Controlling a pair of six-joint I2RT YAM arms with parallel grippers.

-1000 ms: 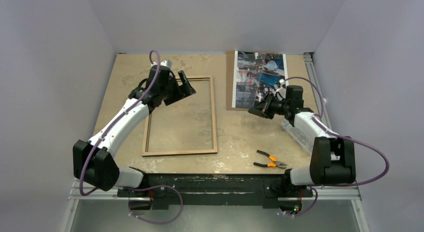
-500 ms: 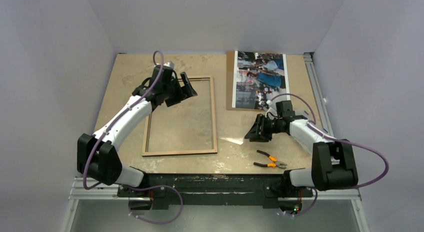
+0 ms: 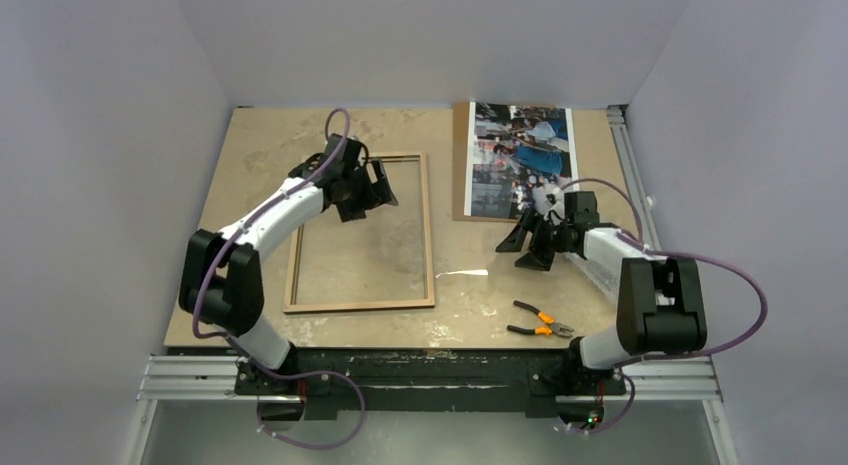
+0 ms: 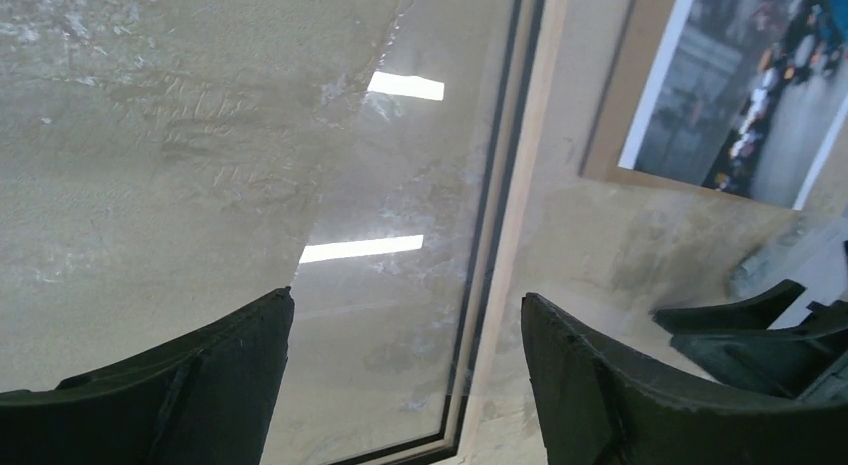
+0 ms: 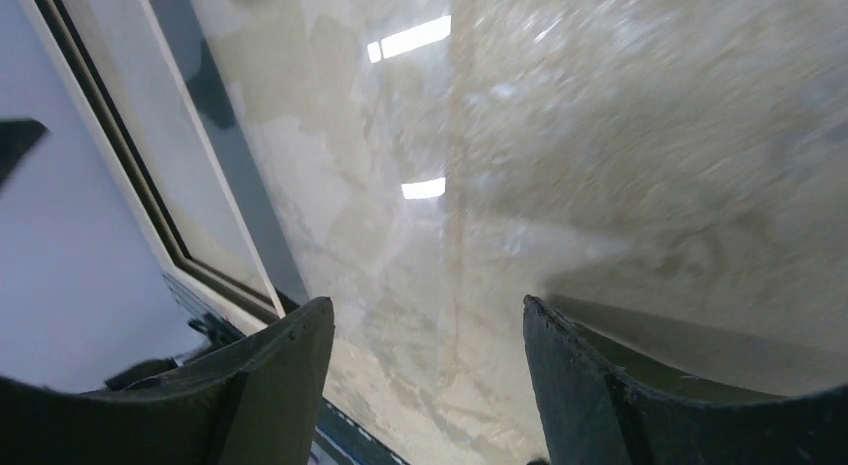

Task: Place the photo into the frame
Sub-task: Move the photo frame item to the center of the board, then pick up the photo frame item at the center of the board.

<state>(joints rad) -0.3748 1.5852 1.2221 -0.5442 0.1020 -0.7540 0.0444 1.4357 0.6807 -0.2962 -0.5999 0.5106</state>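
The frame (image 3: 360,233) lies flat at centre-left, its light wood back up and its clear pane showing the table through it. The photo (image 3: 522,160), a street scene, rests face up on a brown board at the back right. My left gripper (image 3: 384,190) hovers open over the frame's far right corner; in its wrist view the gripper (image 4: 407,295) straddles the frame's right rail (image 4: 500,235) with nothing held, and the photo (image 4: 740,115) shows beyond. My right gripper (image 3: 520,249) stands open and empty just below the photo, low over the table (image 5: 427,300).
A thin clear sheet gives a bright glint (image 3: 465,273) on the table between the frame and my right gripper. Orange-handled pliers (image 3: 540,320) lie near the front edge. The brown board (image 3: 461,165) sticks out left of the photo. Grey walls enclose the table.
My right gripper dipped from the photo's lower edge toward the front, then opened and drew back slightly, leaving the clear sheet on the table. My left arm came down over the frame.
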